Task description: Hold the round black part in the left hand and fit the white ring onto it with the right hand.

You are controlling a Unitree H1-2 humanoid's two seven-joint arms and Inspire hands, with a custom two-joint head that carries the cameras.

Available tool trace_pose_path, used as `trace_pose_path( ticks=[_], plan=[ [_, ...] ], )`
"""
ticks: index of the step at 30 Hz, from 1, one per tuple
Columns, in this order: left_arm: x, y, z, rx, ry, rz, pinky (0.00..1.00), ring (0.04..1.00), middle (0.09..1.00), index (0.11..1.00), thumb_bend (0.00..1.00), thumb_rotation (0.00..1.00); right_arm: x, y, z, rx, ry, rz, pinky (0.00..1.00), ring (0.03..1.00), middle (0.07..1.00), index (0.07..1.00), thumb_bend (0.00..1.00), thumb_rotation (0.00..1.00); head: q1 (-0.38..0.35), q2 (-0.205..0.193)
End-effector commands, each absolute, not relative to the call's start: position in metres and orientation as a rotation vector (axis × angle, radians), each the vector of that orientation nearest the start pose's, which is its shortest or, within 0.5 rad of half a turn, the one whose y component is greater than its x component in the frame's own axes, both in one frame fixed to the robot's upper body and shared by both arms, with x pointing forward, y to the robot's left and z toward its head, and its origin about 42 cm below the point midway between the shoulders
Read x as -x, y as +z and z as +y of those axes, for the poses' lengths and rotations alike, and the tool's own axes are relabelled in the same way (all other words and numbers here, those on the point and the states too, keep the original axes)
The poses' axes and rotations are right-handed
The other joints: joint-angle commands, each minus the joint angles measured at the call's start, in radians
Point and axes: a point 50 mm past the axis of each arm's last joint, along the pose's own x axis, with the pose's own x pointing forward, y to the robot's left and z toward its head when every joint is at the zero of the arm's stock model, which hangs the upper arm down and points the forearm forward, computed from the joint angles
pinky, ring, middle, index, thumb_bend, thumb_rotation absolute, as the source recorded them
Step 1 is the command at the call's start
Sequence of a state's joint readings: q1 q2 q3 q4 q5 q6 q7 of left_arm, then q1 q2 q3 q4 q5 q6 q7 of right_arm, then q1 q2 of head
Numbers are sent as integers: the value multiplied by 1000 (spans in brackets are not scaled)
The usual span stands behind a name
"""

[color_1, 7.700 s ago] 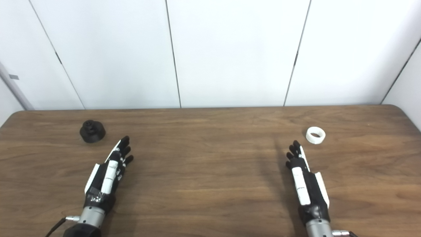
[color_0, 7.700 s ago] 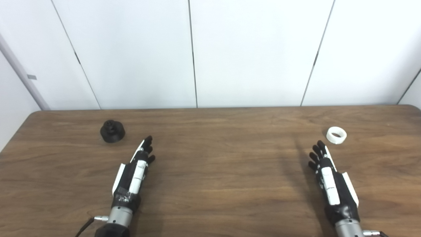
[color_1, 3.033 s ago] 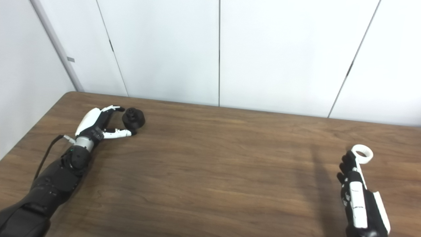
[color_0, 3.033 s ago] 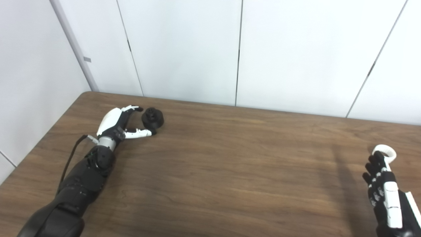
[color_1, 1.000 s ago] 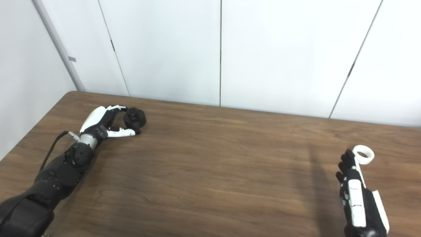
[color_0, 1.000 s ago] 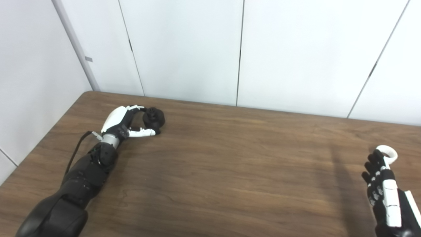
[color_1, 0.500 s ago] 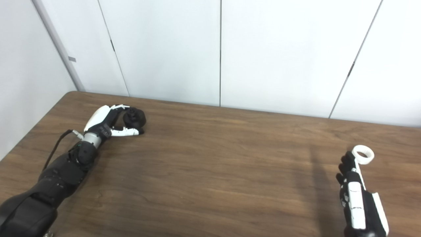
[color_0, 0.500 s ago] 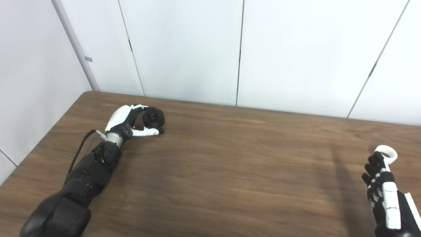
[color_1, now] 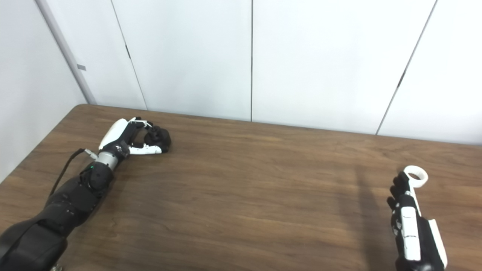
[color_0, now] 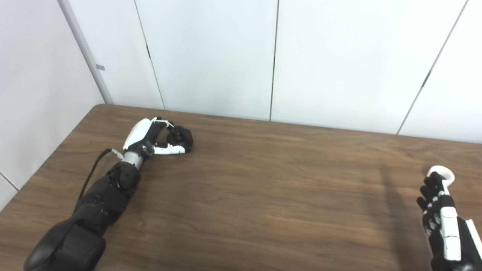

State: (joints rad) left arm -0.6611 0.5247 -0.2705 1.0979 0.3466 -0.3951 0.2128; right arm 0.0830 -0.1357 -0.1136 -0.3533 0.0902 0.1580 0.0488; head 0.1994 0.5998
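Note:
The round black part (color_0: 183, 137) lies on the wooden table (color_0: 263, 195) at the far left, tipped toward my left hand (color_0: 148, 136). The hand wraps it: the fingers (color_0: 164, 123) curl over its far side and the thumb (color_0: 170, 149) presses along its near side. The part still touches the table. The white ring (color_0: 441, 174) lies flat on the table at the right. My right hand (color_0: 442, 222) is open, palm facing left, its fingertips just short of the ring. It also shows in the right eye view (color_1: 408, 222), as does the ring (color_1: 415, 176).
White wall panels (color_0: 211, 56) stand close behind the table's far edge. The table's left edge (color_0: 52, 158) runs close beside my left forearm. A thin black cable (color_0: 92, 169) hangs by the left wrist.
My left hand has slid right and its fingers have closed around the black part, which has shifted a little right and tipped. The right hand and the ring have stayed put.

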Motion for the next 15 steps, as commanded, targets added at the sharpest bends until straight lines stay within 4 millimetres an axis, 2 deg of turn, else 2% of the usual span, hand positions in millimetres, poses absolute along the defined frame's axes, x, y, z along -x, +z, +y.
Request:
trace_pose_path(
  ticks=[1, 7, 15],
  plan=[
    [-458, 128, 391, -988, -94, 10, 1000, 999, 846, 485, 522, 48, -255, 184, -275, 70, -50, -208, 1000, 1000, 1000, 1000, 348, 1000, 0, 0],
    [-452, 141, 371, -1005, -196, -76, 1000, 1000, 912, 485, 524, 51, -258, 187, -271, 70, -47, -223, 1000, 1000, 1000, 1000, 365, 1000, -29, -3],
    [-427, 152, 322, -1007, -368, -196, 1000, 1000, 949, 484, 525, 57, -263, 188, -266, 77, -39, -236, 1000, 1000, 1000, 1000, 368, 1000, -57, -9]
  ],
)
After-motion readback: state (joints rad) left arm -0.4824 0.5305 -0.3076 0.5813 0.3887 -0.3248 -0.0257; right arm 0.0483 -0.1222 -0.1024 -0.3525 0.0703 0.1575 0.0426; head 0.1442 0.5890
